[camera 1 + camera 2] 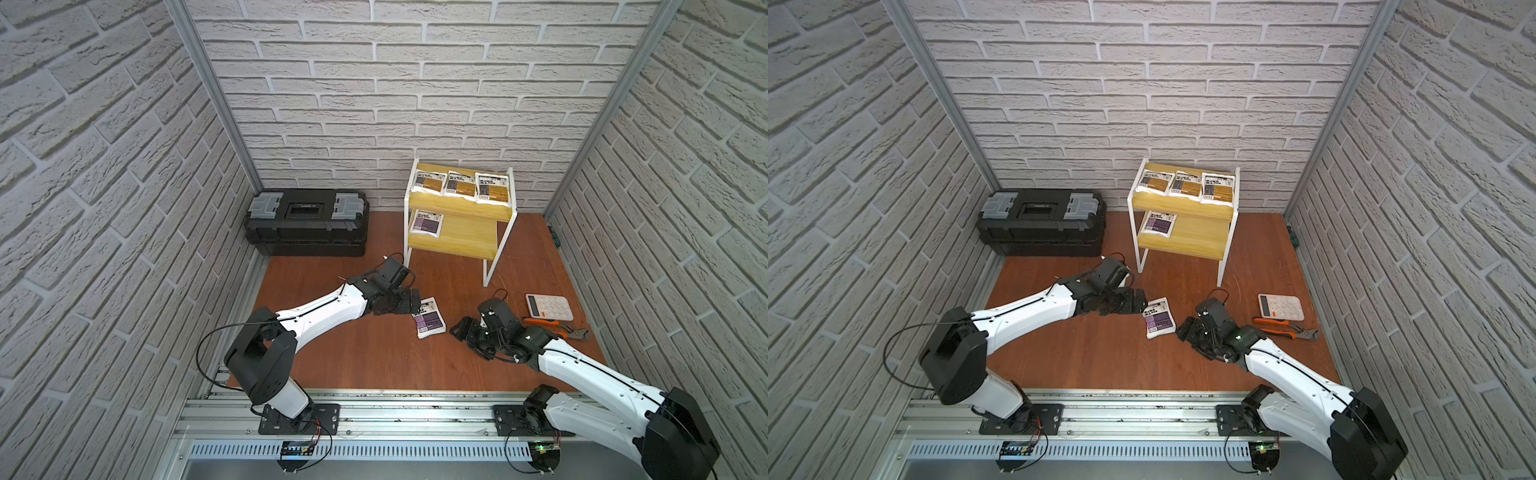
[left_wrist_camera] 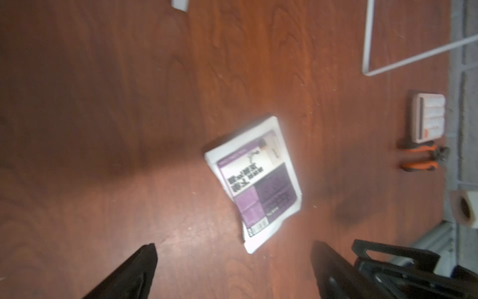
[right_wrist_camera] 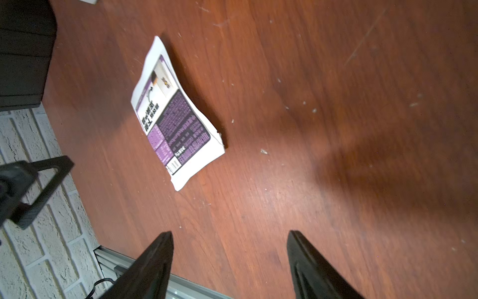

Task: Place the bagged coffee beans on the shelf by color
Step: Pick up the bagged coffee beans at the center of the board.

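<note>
In front of the shelf (image 1: pixel 469 243) you have the loose purple bag (image 1: pixel 429 317) on the floor (image 1: pixel 374 357), left gripper (image 2: pixel 232 248) and right gripper (image 3: pixel 230 233) there too, both jaws wide apart, holding nothing; on its top board three yellow bags (image 1: pixel 460 185), on lower board second purple bag (image 1: pixel 425 223)

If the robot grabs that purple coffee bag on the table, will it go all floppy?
Probably a bit floppy: the purple bag is a thin pouch with wavy, lifted edges in the right wrist view. It lies flat on the table, so it likely won't roll. Its smooth wrapper might slip.
</note>
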Controlling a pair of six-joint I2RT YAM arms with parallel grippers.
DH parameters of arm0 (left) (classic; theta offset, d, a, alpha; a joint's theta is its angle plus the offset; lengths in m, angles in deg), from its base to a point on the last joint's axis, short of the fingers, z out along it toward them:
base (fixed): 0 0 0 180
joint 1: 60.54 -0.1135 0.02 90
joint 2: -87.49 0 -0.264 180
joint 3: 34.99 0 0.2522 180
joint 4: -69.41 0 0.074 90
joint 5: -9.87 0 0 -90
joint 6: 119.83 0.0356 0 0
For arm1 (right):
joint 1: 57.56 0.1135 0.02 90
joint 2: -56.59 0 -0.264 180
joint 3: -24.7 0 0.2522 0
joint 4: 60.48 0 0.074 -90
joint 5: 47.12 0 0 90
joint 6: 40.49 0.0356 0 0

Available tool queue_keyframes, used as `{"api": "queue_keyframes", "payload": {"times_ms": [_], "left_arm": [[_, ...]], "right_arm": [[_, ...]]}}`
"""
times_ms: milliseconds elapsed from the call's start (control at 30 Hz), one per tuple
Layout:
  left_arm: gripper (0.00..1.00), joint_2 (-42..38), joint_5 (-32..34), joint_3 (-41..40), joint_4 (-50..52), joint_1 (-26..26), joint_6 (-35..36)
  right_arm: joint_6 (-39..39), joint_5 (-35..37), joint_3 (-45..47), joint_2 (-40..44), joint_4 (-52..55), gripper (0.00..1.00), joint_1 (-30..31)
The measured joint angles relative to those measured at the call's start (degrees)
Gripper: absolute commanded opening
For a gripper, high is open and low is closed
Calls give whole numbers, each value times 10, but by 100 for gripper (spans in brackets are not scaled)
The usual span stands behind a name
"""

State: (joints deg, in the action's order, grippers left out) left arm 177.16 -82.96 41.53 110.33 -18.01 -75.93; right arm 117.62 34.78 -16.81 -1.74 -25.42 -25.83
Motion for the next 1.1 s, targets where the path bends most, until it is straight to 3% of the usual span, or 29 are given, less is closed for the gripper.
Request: {"api": "queue_keyframes", "payload": {"times_ms": [233, 533, 833, 1100], "left_arm": [[99, 33, 59, 17, 33, -35, 50], [99, 110, 69, 39, 16, -36, 80], [98, 159, 78, 87, 14, -28, 106], [98, 195, 89, 113, 37, -23, 125]], "right_arm": [[70, -5, 25, -43, -77, 74, 20], [156, 5, 60, -64, -150, 74, 25], [189, 14, 60, -71, -161, 74, 26], [198, 14, 34, -129, -205, 74, 30]]}}
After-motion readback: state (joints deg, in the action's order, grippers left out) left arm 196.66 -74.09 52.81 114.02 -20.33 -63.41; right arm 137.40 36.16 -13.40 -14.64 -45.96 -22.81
